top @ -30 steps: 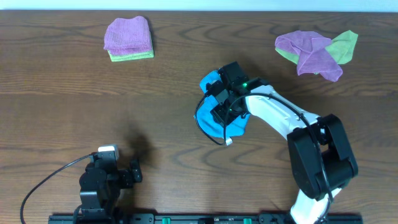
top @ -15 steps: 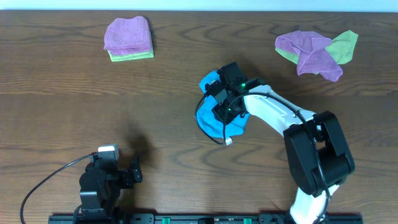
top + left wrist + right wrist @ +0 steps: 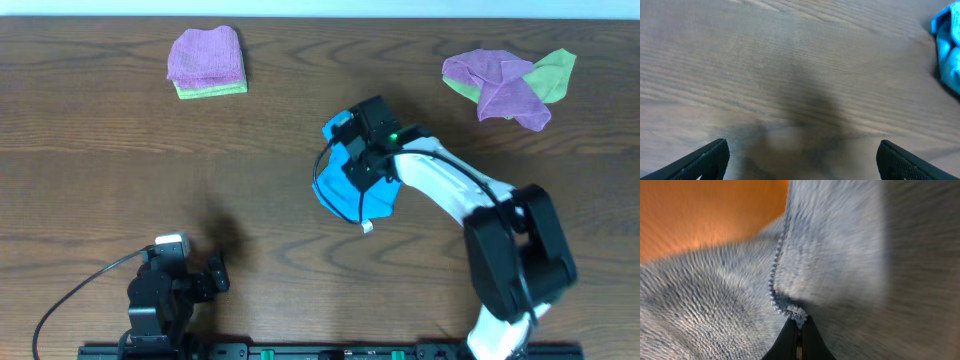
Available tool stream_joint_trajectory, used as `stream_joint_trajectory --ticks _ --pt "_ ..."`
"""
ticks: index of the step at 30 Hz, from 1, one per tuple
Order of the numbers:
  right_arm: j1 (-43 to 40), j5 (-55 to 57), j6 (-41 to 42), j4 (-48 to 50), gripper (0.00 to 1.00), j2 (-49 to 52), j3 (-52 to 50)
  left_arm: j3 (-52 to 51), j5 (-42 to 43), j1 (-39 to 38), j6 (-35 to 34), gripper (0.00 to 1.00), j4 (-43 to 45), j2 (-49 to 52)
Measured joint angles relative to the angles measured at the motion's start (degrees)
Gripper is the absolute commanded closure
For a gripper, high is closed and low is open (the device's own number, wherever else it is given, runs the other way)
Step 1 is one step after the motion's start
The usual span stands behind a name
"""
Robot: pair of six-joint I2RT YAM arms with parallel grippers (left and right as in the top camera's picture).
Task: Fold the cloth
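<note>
The sky-blue cloth [image 3: 350,188] lies bunched at the table's middle, partly under my right arm. My right gripper [image 3: 362,160] is over the cloth's upper part. In the right wrist view the right gripper [image 3: 799,326] is shut on the cloth's stitched edge, and fuzzy cloth [image 3: 715,295] fills most of that frame. My left gripper [image 3: 215,275] rests at the near left, far from the cloth. Its fingers stand wide open over bare wood in the left wrist view [image 3: 802,160], where a corner of the cloth [image 3: 947,47] shows at the right edge.
A folded purple cloth on a light green one [image 3: 206,62] lies at the back left. A crumpled heap of purple and green cloths [image 3: 510,85] lies at the back right. The table's far edge runs along the top of the overhead view.
My right gripper's jaws have closed onto the cloth's edge, and the cloth under it has shifted slightly. The left arm has not moved.
</note>
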Motion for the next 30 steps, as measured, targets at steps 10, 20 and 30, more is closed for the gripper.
stream_joint_trajectory --ticks 10,20,30 --pt "-1.7 13.9 3.0 1.7 0.99 -11.9 0.1 0.0 3.4 0.0 -26.4 0.05 0.0 0.0" --pt "-8.6 22.9 3.5 0.3 0.99 -11.7 0.1 0.0 9.3 0.0 -36.0 0.05 0.0 0.0" --pt "-11.5 27.0 7.8 -6.9 0.99 -11.7 0.1 0.3 14.4 0.0 -46.0 0.04 -0.2 0.1"
